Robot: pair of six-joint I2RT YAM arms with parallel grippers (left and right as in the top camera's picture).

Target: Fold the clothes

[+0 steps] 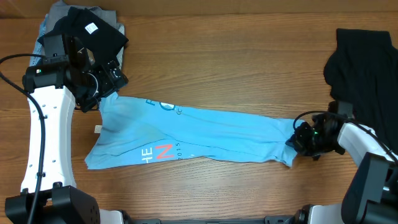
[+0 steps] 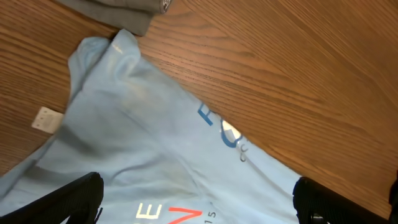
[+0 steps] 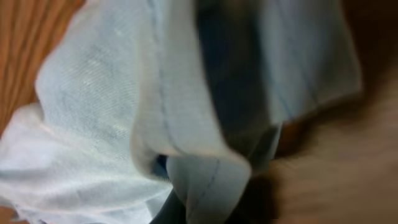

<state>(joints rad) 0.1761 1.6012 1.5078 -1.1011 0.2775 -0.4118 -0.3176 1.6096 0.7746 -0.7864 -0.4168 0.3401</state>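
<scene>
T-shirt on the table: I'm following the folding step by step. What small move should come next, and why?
Probably keep the right gripper low and drag its end a little rightward to straighten the T-shirt, then let go. That gripper is shut on the bunched right end, the shirt lies stretched out long, and the left gripper hovers open above the left end, holding nothing.

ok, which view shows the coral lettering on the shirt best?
Overhead: the letters on the T-shirt sit fully in frame. Left wrist cuts them off at its bottom edge; right wrist shows only bunched blue fabric, no print.
</scene>
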